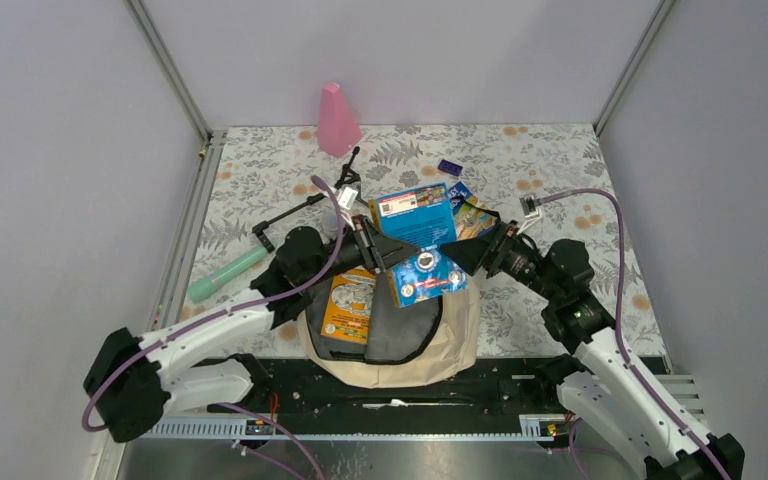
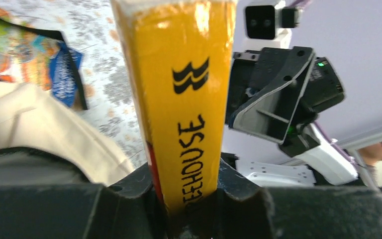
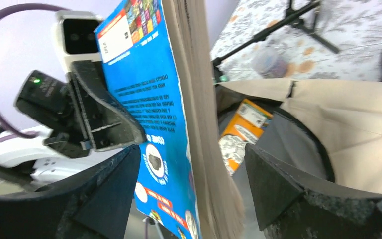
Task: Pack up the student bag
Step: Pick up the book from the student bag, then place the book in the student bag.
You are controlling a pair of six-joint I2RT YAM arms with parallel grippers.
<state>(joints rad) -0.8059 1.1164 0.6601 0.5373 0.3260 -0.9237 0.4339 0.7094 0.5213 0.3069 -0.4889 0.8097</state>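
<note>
Over the student bag [image 1: 457, 342], the left hand [image 1: 384, 250] clamps a blue book [image 1: 419, 224] — right hand [image 1: 462, 256]: not gripping.

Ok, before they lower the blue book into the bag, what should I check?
1. Left gripper shut on the book's spine: ok.
2. Right gripper gripping too: not ok, its fingers straddle the page edge with a gap at one side.
3. Bag mouth open: ok.
4. Book centred over the mouth: cannot tell; the top view shows only its lower corner overlapping.
5. Room inside: ok, dark space shows beside the orange book.
</note>
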